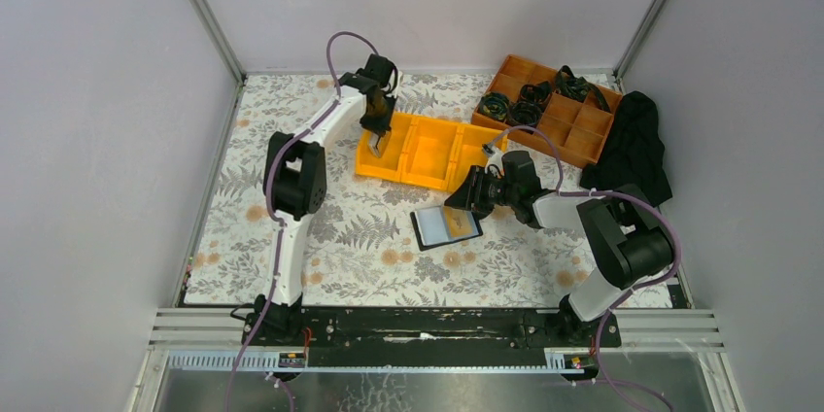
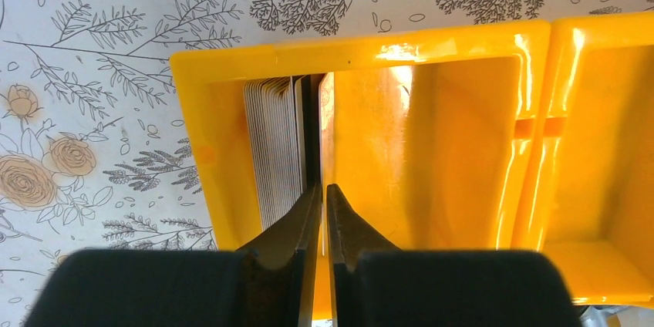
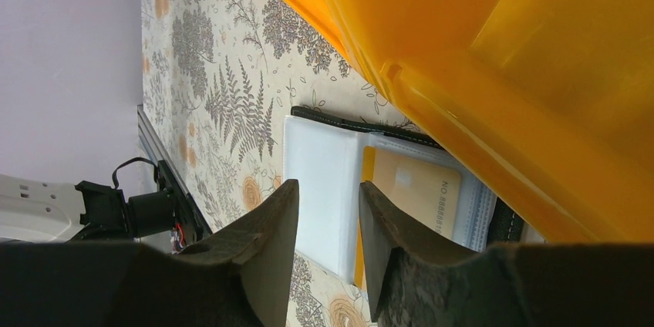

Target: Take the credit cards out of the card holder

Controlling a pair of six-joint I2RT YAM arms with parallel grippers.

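Left gripper (image 2: 321,188): grip unclear | credit cards (image 2: 274,150): edgewise stack, glossy yellow bin (image 2: 362,45) | right gripper (image 3: 328,187): apart at clear-sleeved card holder (image 3: 324,165)

The whole table (image 1: 330,237) is taken in from high above and behind its near edge, facing forward and down, at a distance. The yellow bin (image 1: 389,177) is seen close up from the left wrist, looking down into its end compartment. The card holder (image 3: 324,165) is viewed from the right wrist, low and very near. Bin and patterned tabletop are shared by all three views.
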